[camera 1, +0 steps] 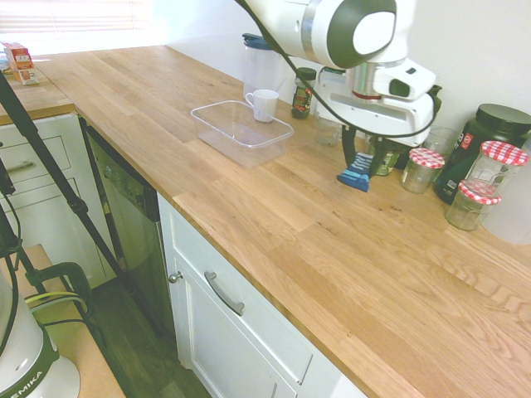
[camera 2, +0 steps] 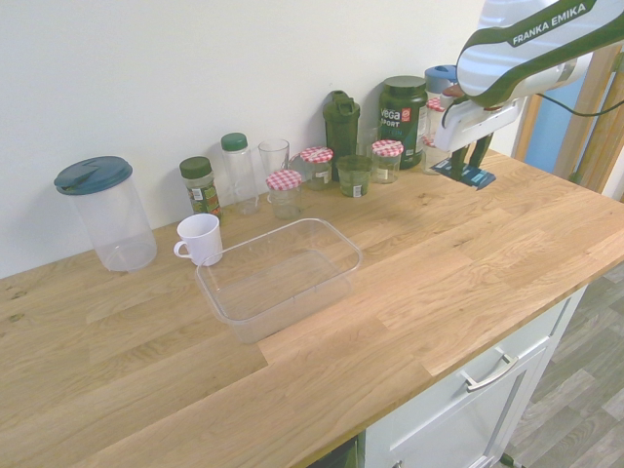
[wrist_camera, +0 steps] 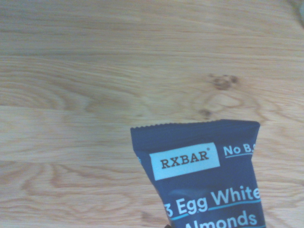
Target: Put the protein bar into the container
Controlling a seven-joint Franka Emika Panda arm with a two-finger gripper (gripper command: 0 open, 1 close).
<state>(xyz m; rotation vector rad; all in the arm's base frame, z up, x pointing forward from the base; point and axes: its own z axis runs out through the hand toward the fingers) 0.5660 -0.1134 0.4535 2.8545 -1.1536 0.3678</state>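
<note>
My gripper (camera 1: pixel 366 157) hangs a little above the wooden counter, shut on the protein bar (camera 1: pixel 357 173). The bar is a dark navy packet with a brighter blue lower edge, dangling from the fingers in front of the row of jars. In the second exterior view the gripper (camera 2: pixel 466 162) and protein bar (camera 2: pixel 469 175) are at the right, near the back wall. The wrist view shows the protein bar (wrist_camera: pixel 204 175) close up with pale print on it, wood grain behind. The container (camera 1: pixel 242 131), a clear shallow tub, stands empty further along the counter, well apart from the gripper; it shows mid-counter as the container (camera 2: pixel 280 276).
A white mug (camera 2: pixel 200 239) touches the tub's back corner, and a clear pitcher with a blue lid (camera 2: pixel 104 213) stands beyond it. Glass jars with red-checked lids (camera 1: pixel 423 168), spice bottles, a drinking glass and a dark tub (camera 2: pixel 403 117) line the wall. The counter's front edge (camera 1: pixel 249 269) drops to cabinets.
</note>
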